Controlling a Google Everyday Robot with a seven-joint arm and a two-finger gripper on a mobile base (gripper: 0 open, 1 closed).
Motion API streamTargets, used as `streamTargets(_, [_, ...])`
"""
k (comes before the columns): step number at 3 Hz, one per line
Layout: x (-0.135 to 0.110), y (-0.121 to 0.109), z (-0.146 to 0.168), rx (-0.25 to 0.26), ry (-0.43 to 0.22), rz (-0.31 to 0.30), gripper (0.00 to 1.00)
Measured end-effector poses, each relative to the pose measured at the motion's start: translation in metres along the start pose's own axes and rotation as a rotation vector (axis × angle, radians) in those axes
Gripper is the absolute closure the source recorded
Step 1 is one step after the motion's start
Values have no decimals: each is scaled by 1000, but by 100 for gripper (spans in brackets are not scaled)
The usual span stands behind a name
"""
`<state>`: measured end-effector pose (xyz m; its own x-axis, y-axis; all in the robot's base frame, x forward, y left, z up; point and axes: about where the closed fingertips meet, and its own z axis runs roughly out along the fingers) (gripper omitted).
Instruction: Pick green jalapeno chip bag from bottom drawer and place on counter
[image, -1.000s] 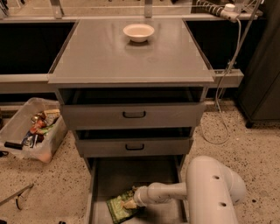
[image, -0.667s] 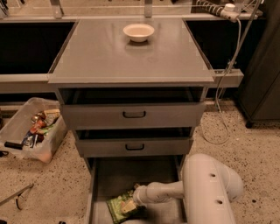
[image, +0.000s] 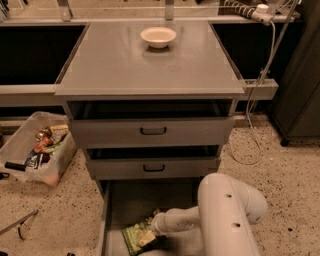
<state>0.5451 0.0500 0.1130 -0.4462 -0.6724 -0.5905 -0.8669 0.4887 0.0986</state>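
Note:
The green jalapeno chip bag lies on the floor of the open bottom drawer, near its front left. My gripper reaches in from the right on the white arm and sits right at the bag's right end, touching it. The gripper's tip is partly hidden behind the arm and the bag. The counter is the grey slab on top of the drawer unit, well above the gripper.
A white bowl stands at the back middle of the counter. Two grey drawer fronts with black handles are part open above the bottom drawer. A clear bin of packets sits on the speckled floor at left. A cable hangs at right.
The gripper and the chip bag stay at almost the same spot in the drawer; the arm has shifted only slightly.

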Motion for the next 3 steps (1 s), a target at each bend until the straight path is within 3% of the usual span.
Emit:
streamTargets(1, [0, 0, 0, 0, 0, 0, 19])
streamTargets(3, [0, 0, 0, 0, 0, 0, 65])
